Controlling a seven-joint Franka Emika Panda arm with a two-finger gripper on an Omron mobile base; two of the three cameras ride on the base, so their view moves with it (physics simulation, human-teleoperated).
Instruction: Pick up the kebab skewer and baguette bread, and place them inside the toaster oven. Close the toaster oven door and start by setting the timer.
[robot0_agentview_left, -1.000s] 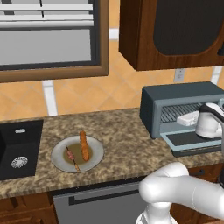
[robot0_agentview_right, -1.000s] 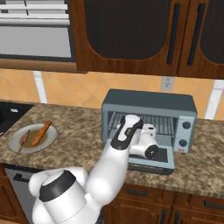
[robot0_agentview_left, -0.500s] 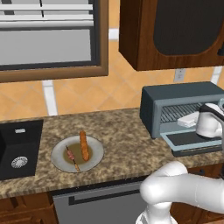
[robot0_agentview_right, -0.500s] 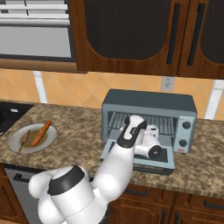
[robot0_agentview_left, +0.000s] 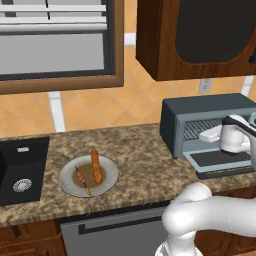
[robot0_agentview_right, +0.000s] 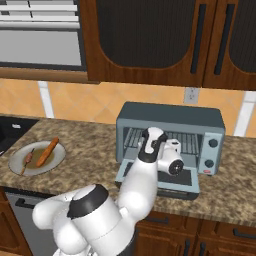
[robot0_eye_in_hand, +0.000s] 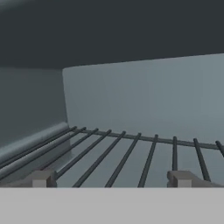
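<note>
Hand view looked straight into the toaster oven (robot0_eye_in_hand: 131, 96), with the wire rack (robot0_eye_in_hand: 131, 153) running away just ahead of and beneath the jaws (robot0_eye_in_hand: 112, 179). The two fingertips (robot0_eye_in_hand: 41, 178) stood spread as wide as they go, with nothing between them.

In the right base view the jaws (robot0_agentview_right: 167, 145) sat at the mouth of the oven cavity, above the toaster oven door (robot0_agentview_right: 165, 181), which lay dropped flat on the surface (robot0_agentview_right: 235, 185). The rack looked bare, so far as could be seen.

The kebab skewer (robot0_agentview_left: 82, 180) and the baguette bread (robot0_agentview_left: 96, 166) lay side by side on a grey plate (robot0_agentview_left: 67, 180), well apart from the jaws and far off to their left along the surface, near the black sink (robot0_agentview_left: 20, 170). The skewer lay on the sink side of the loaf; whether the two touched could not be told.

By my judgement the door-opening part was finished and no food had yet been fetched, so the picking step was still to come. The next move called for staying at the oven and working at the rack just ahead of the jaws.
</note>
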